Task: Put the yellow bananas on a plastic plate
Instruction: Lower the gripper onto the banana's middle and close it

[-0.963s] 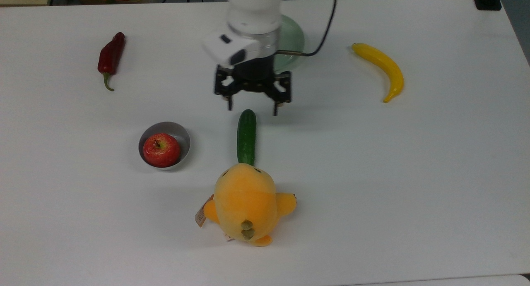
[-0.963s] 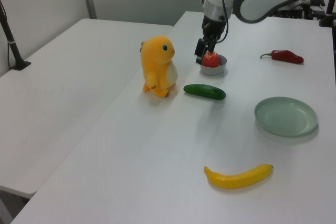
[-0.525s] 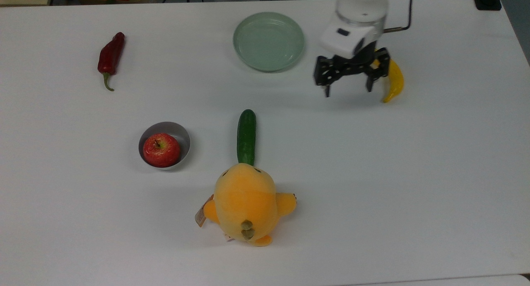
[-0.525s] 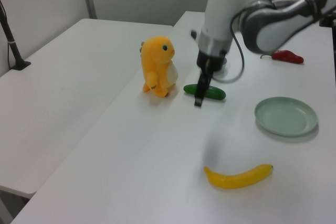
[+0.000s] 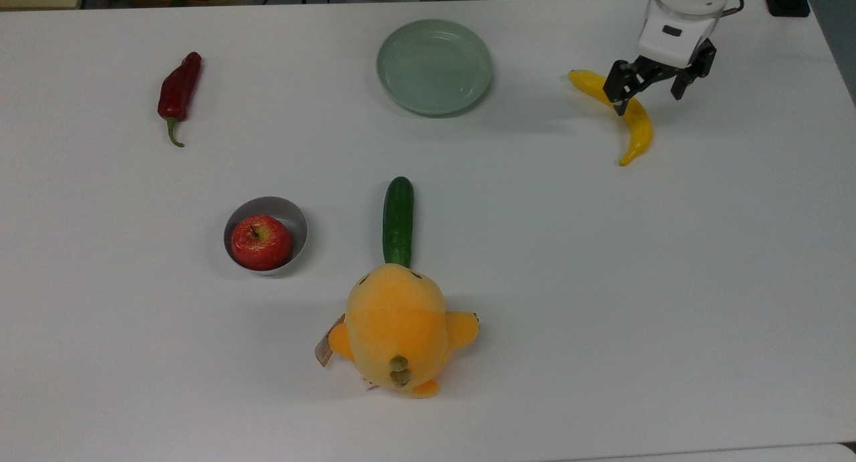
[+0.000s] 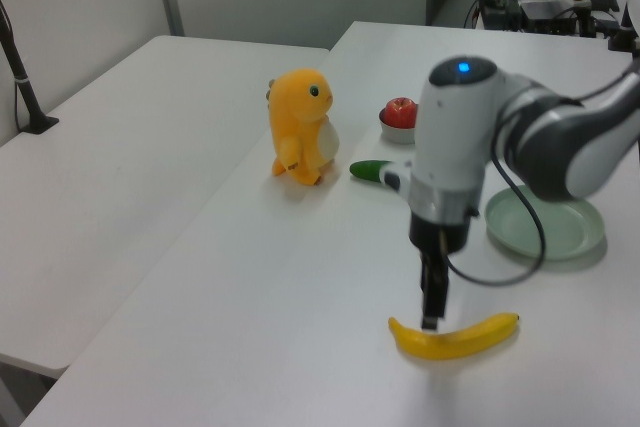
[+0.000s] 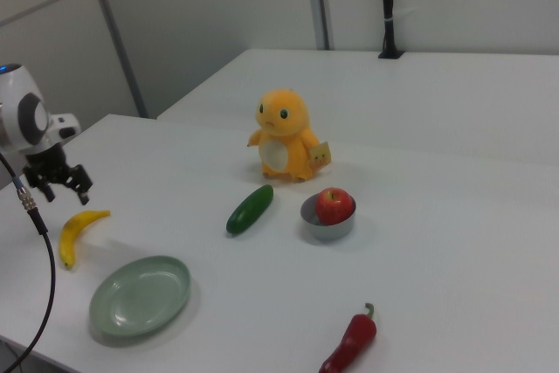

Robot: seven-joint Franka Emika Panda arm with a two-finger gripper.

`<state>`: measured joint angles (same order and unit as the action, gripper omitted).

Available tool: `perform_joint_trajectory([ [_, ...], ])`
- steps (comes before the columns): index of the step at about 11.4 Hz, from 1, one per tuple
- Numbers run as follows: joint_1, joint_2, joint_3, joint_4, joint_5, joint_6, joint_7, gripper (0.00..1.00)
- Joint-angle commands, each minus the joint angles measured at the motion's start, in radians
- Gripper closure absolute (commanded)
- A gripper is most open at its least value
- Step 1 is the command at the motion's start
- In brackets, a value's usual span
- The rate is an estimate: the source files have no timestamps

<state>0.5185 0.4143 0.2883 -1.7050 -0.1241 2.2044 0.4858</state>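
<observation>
— Where is the banana [image 5: 622,110]?

— On the table [image 5: 602,281], well apart from the plastic plate [image 5: 435,65], on the top view's right of it.

— And you?

— My gripper [image 5: 651,87] hangs just above the banana, jaws spread wide, holding nothing.

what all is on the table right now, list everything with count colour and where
banana: 1, yellow, lying on the table at the top view's right, off the plate
plate: 1, pale mint green, bare, top view's upper middle
cucumber: 1, dark green, mid table, one end by the plush toy
plush toy: 1, orange, standing near the top view's lower middle
bowl: 1, grey, to the top view's left of the cucumber
apple: 1, red, inside the bowl
chili pepper: 1, dark red, top view's upper left
table: 1, white
claw: 1, black, open, above the banana
</observation>
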Motion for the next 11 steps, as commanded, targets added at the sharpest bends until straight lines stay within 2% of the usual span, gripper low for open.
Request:
perform_joint_trajectory([
  [1, 0.040, 0.055, 0.011, 0.007, -0.023, -0.020, 0.037, 0.00],
  [2, 0.043, 0.058, 0.011, 0.004, -0.028, -0.020, 0.037, 0.05],
  [3, 0.046, 0.067, 0.012, 0.002, -0.049, -0.020, 0.037, 0.17],
  [6, 0.043, 0.076, 0.012, 0.002, -0.065, -0.020, 0.036, 0.18],
  [7, 0.043, 0.080, 0.012, 0.001, -0.087, -0.020, 0.037, 0.53],
  [9, 0.040, 0.084, 0.012, -0.004, -0.095, -0.018, 0.036, 0.64],
  [11, 0.038, 0.084, 0.012, -0.004, -0.109, -0.018, 0.033, 0.68],
])
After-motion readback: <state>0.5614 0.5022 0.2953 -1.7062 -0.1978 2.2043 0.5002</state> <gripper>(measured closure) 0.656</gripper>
